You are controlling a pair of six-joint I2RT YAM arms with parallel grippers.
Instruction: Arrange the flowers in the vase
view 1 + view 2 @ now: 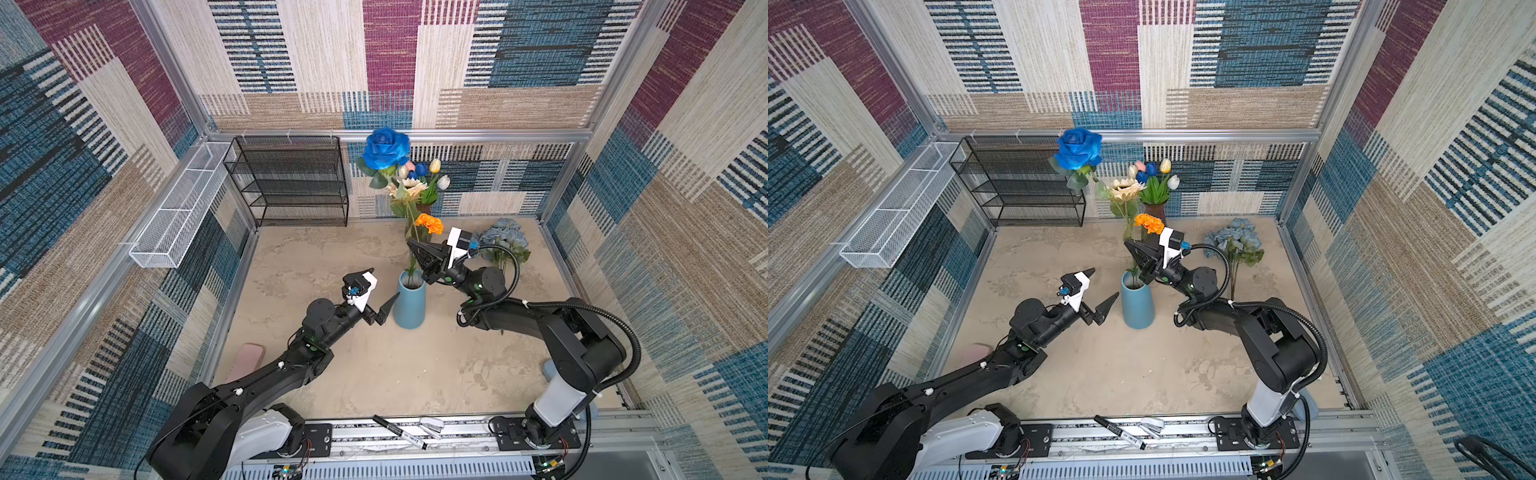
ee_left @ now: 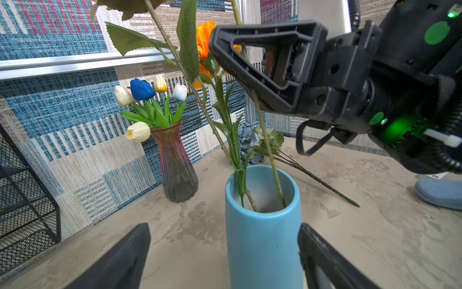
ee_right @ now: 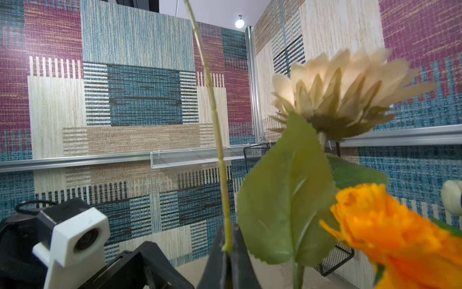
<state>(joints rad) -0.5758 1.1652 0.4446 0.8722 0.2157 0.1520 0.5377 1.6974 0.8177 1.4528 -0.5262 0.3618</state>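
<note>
while the right gripper pinches the deep-blue rose by its stem, foot down in the blue vase with the sunflower and orange bloom, the left gripper is just left of the vase, spread wide, not clamping it; a sideways tug or that heavy head could tip it.

Back-left corner of tabletop: black wire-mesh shelf rack. Left wall rail: white mesh tray, above the tabletop. Back edge: dark red ribbed glass vase. Front rail: black marker, small white object just beside it. Left edge: pink flat item, partly hidden
</note>
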